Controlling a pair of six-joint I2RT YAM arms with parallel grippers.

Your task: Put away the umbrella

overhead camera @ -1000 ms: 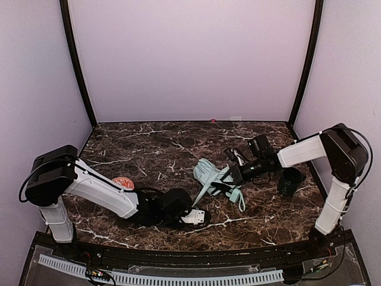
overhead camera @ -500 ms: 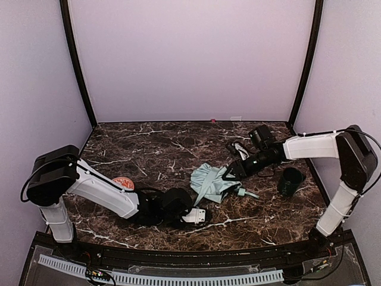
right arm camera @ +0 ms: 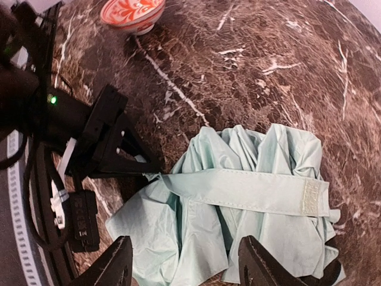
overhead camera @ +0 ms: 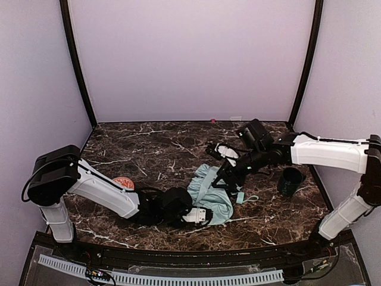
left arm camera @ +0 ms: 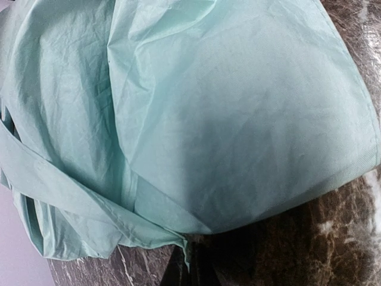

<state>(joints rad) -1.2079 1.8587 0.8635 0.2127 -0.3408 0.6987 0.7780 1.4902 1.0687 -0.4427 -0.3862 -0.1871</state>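
Umbrella (overhead camera: 211, 193) slid nearer across brown marble table (overhead camera: 149, 149).

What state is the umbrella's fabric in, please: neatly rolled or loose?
Loose: the umbrella lies in crumpled folds on the table, its strap laid across them, not wrapped round.

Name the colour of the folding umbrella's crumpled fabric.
Pale mint green; the folding umbrella's fabric shows best in the left wrist view.

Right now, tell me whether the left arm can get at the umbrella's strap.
Probably yes. The left end effector lies low on the table at the edge of the umbrella, and in the right wrist view the strap runs right up to it, nothing between. Whether it already grips is unclear.
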